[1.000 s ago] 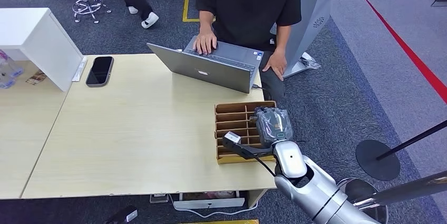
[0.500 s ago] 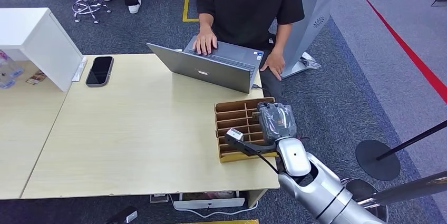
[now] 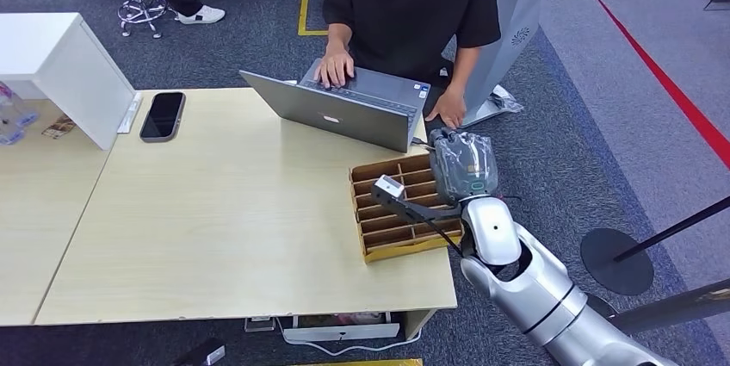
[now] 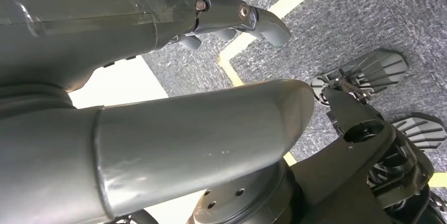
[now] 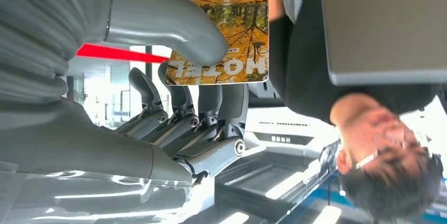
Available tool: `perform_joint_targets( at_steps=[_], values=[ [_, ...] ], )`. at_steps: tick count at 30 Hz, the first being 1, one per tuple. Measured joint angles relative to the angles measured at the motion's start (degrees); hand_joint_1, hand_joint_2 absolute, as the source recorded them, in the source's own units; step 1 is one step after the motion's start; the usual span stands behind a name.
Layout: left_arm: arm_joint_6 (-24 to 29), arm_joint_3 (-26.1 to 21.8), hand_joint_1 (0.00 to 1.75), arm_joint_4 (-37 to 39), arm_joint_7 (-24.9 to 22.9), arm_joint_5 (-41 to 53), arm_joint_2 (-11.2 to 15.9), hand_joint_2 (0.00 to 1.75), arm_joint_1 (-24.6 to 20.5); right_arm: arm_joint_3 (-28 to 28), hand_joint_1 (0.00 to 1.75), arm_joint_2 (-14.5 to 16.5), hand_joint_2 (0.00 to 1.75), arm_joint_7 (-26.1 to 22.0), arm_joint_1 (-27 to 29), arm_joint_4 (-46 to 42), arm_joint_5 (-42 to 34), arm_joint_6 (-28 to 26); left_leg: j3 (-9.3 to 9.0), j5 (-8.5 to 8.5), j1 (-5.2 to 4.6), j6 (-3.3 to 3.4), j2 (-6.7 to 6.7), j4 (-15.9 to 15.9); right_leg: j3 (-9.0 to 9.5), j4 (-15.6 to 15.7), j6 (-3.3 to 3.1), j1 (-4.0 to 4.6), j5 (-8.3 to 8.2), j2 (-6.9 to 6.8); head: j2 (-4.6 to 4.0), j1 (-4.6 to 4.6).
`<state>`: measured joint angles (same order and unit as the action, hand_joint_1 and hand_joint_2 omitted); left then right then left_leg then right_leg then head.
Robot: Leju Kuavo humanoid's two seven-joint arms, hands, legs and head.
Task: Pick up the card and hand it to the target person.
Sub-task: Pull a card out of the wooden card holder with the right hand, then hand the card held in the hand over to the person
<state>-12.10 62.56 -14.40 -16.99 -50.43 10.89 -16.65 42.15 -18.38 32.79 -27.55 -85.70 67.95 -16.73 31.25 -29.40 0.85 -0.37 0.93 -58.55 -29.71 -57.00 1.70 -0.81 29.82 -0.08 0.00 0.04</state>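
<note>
A hotel card (image 5: 224, 29) with an autumn-forest picture is pinched between the thumb and fingers of my right hand (image 5: 174, 76). In the head view that right hand (image 3: 463, 166) is raised above the far right corner of a cardboard divided box (image 3: 387, 226) and reaches toward the person. The person in a black T-shirt (image 3: 411, 4) sits behind the table, one hand on an open grey laptop (image 3: 344, 108), the other hand (image 3: 449, 109) low, close beyond my hand. My left hand (image 4: 174, 129) hangs beside my body over the carpet, fingers apart, holding nothing.
A black phone (image 3: 162, 114) lies at the table's (image 3: 215, 211) far left beside a white box (image 3: 60, 60). A black stanchion base (image 3: 615, 261) stands on the carpet to the right. Another person's feet (image 3: 200, 11) are at the back left.
My right hand has risen from over the box and moved forward toward the person, still holding the card. The feet at the back have stepped left.
</note>
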Motion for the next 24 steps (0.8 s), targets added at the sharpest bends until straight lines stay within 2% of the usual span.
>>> perform_joint_targets(
  at_steps=[10, 24],
  values=[
    [-0.22, 0.62, 0.0, 0.0, -0.47, 0.7, -0.45, 0.0, -0.46, -0.64, 1.37, 0.0, 1.75, -0.76, -4.81, 0.05, -3.02, -1.05, 0.01, 0.0, 0.0, 0.0, 0.0, 0.0, 0.0, 0.0, 0.0, 0.0, 0.0, -0.01, 0.0, 0.0],
    [-0.68, 1.14, 0.0, 0.0, -1.47, 1.53, -1.09, 0.0, -1.46, -1.24, 1.37, 0.1, 1.75, 0.79, -8.97, 4.57, -5.36, -3.92, 0.02, 0.0, 0.0, 0.0, 0.01, 0.0, 0.01, 0.0, 0.0, 0.0, 0.0, -0.02, 0.0, -0.01]
  ],
)
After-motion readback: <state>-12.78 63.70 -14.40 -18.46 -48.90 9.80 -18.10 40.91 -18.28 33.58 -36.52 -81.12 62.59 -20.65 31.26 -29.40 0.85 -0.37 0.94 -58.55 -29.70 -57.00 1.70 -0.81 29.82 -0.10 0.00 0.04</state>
